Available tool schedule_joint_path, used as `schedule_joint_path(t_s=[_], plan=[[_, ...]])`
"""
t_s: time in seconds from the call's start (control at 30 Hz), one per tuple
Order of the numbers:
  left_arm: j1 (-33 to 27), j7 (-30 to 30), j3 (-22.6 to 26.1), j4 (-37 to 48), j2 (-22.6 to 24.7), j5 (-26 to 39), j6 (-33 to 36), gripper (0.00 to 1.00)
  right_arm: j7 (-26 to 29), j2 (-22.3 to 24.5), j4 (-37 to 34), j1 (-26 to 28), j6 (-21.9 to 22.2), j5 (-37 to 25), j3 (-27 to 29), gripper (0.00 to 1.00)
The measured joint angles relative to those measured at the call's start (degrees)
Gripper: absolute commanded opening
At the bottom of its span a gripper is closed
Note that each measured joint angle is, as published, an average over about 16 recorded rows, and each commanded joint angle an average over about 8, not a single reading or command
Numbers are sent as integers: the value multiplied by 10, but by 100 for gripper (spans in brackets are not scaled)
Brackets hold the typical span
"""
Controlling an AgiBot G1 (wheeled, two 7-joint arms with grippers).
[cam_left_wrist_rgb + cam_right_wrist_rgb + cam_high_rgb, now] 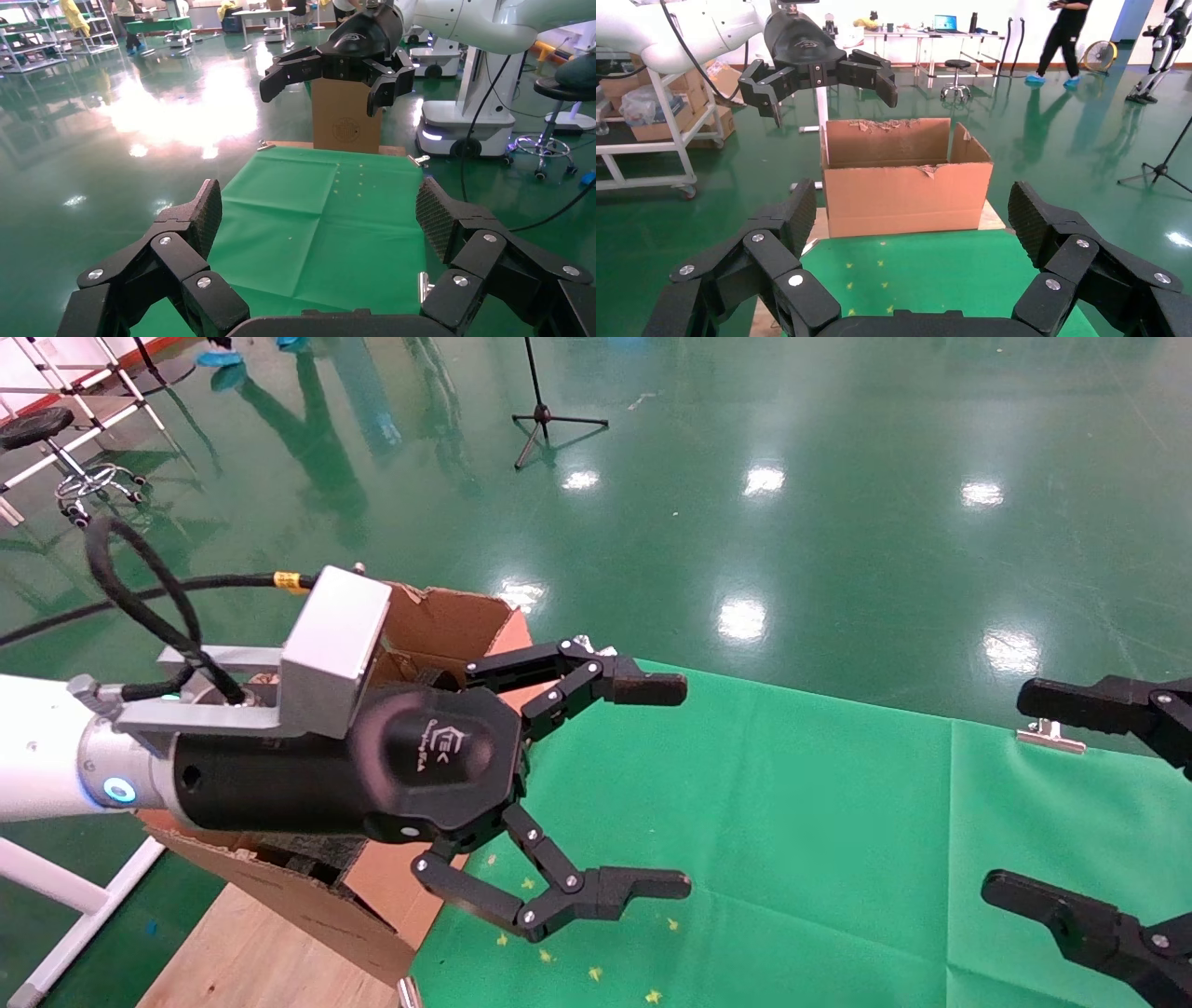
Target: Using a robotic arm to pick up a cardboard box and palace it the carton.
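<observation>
1. Hovering my left gripper (666,784) up by the carton (905,189), fingers spread wide with nothing between them. Empty-handed right now.
2. My right gripper (1043,803) is parked at the far end of the green cloth (801,822), also wide open and holding nothing.
3. The carton sits at the cloth's left end, flaps up, top edges ragged. The cardboard box stands upright at the far end of the cloth, by my right gripper. It isn't in the carton yet.
4. So the box is in view and still to be picked. For the pick, I'd come in level so both pads land on opposite faces, and clear those upright flaps before lowering.
</observation>
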Motion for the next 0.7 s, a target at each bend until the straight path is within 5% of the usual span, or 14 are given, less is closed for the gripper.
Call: schedule_joint_path(t_s=[0.7], plan=[[0, 0, 0, 0, 0, 0, 0, 100, 0, 0, 0, 0, 0, 0, 0, 100]])
